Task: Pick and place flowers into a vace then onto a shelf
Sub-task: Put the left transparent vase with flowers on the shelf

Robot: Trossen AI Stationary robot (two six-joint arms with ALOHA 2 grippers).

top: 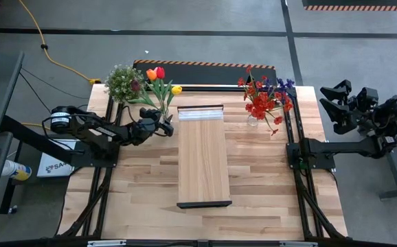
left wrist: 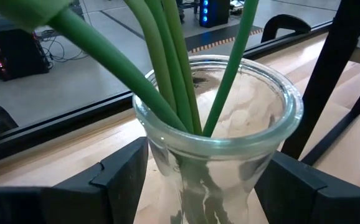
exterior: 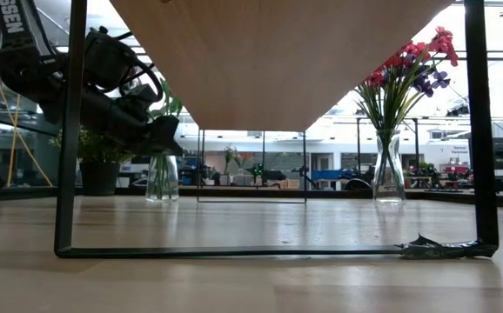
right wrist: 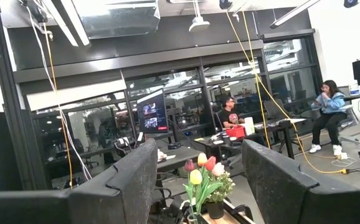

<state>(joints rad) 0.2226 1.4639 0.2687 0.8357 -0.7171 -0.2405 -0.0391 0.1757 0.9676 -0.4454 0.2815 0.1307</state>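
Flowers: tulips (top: 159, 75) (red, orange, yellow) sit in a clear glass vase (left wrist: 220, 149) on the tabletop (top: 137, 199), just off the far-left corner of the shelf (top: 203, 165), next to a bushy potted plant (top: 123, 82). Left gripper (top: 163, 124) is at that vase: wrist view shows one finger (left wrist: 114, 186) on each side of the glass body, stems (left wrist: 167, 74) rising out of the rim between them; fingers look close to the glass, but I can't tell whether they actually squeeze it. Vase base is on the table in the low view. Second vase (exterior: 388, 174) with red sprays and purple sprig (top: 266, 99) stands just off the shelf's far-right corner. Shelf top is bare. Right gripper (top: 334, 104) is parked off the table's right edge, fingers spread, nothing between them, pointing across the room where two seated people (right wrist: 279, 121) are visible.
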